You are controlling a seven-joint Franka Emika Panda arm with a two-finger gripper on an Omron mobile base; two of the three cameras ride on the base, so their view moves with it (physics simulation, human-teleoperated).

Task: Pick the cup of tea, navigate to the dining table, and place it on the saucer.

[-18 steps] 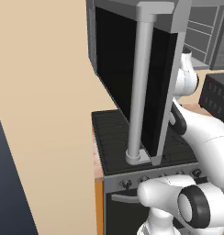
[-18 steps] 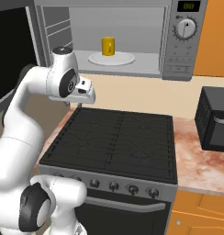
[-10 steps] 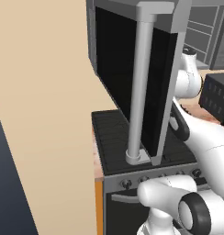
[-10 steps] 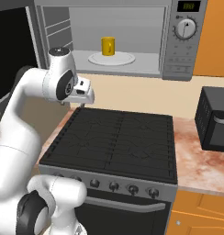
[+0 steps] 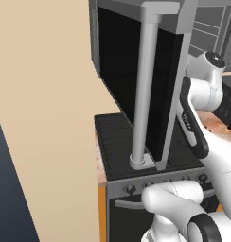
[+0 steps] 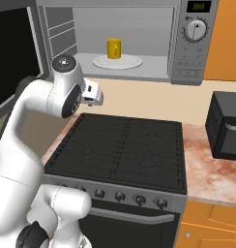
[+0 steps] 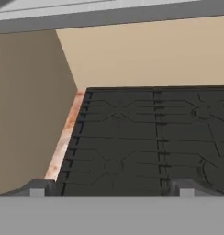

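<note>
Black stove top point(image 7: 155, 137) with dark grates, seen from above. Thin strip of reddish counter point(image 7: 65, 135) along its left edge. Tan wall point(image 7: 146, 55) behind, darker wall point(image 7: 26, 105) at the left. Grey microwave bottom point(image 7: 109, 11) across the top. Two small finger tips point(image 7: 38, 188) far apart at the bottom.

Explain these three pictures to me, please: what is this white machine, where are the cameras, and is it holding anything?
It is a white robot arm in a simulated kitchen. Two cameras ride on its base, behind it to either side. The third sits on its hand, looking past the fingers down at the black stove. The fingers stand apart and hold nothing. Above the stove, the microwave stands open, its door swung out. Inside it, on a white plate, stands the yellow cup of tea.
</note>
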